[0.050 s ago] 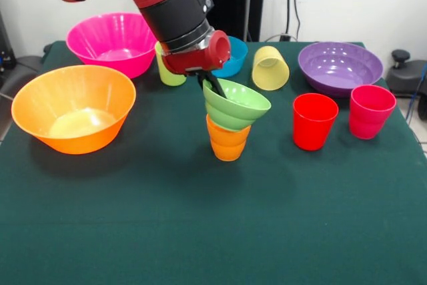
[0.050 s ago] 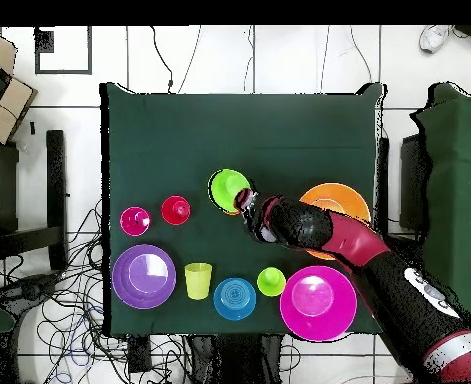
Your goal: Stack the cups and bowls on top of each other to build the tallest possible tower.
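Front view: claw (image 1: pixel 215 85) inside tilted light green bowl (image 1: pixel 240 107).

five cups (image 1: pixel 313 121), five bowls (image 1: pixel 73 106)

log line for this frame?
gripper: on light green bowl rim | bowl: tilted on orange cup | blue bowl: unstacked

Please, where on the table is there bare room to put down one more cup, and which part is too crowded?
The widest bare cloth is the whole camera-side strip in the front view, below the orange cup carrying the tilted light green bowl. A narrower patch lies between that cup and the large orange bowl. It is crowded along the far edge: pink bowl, blue bowl, yellow cup, purple bowl.
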